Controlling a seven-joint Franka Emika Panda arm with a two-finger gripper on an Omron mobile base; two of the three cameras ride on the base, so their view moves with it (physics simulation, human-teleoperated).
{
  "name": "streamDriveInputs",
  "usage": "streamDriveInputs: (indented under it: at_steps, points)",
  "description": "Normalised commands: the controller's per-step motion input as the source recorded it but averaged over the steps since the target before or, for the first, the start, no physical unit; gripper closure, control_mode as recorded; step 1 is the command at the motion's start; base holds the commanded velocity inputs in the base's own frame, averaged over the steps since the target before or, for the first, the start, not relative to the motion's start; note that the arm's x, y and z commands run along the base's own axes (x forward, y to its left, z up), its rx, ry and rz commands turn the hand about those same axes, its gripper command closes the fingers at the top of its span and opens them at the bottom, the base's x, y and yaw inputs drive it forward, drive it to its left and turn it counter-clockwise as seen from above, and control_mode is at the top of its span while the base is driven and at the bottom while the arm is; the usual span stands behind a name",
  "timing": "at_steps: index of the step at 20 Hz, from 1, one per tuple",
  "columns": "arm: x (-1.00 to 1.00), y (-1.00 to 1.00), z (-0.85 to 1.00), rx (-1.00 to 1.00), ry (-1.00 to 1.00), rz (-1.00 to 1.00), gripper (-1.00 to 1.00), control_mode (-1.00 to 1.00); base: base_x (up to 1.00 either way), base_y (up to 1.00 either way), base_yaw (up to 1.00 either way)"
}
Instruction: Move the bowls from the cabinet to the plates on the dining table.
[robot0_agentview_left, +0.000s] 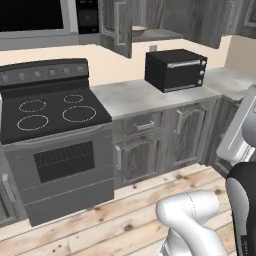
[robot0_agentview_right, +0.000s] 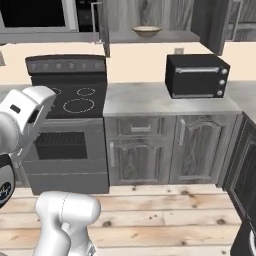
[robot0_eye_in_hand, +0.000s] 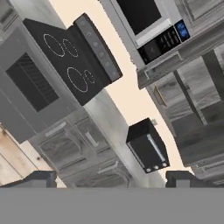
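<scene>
A grey stone counter (robot0_agentview_right: 165, 100) runs beside a black stove (robot0_agentview_left: 50, 112), with a black toaster oven (robot0_agentview_right: 196, 76) on it and plank flooring below. Above, the cabinet (robot0_agentview_right: 145, 36) stands open, doors swung out, and the pale bowl (robot0_agentview_right: 147, 30) sits on its bottom shelf. In the hand view the gripper (robot0_eye_in_hand: 111, 180) is spread wide, gripping nothing.

Even, flat rendered light with no clear source; shadows are faint. Textures look soft and slightly blurred, coarse at edges. No glare; hand view is strongly rolled.
</scene>
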Motion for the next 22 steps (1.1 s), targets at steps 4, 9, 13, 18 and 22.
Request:
streamDriveInputs:
  at_steps: [4, 9, 13, 18, 22]
  points:
    - [0.0, 0.0, 0.0, 0.0, 0.0, 0.0, -1.0, 1.0, 0.52, -0.43, 0.23]
    - [0.0, 0.0, 0.0, 0.0, 0.0, 0.0, -1.0, 1.0, 0.49, -0.48, 0.23]
    - [0.0, 0.0, 0.0, 0.0, 0.0, 0.0, -1.0, 1.0, 0.49, -0.48, 0.22]
    - [0.0, 0.0, 0.0, 0.0, 0.0, 0.0, -1.0, 1.0, 0.49, -0.49, 0.22]
    - [0.0, 0.0, 0.0, 0.0, 0.0, 0.0, -1.0, 1.0, 0.49, -0.47, 0.22]
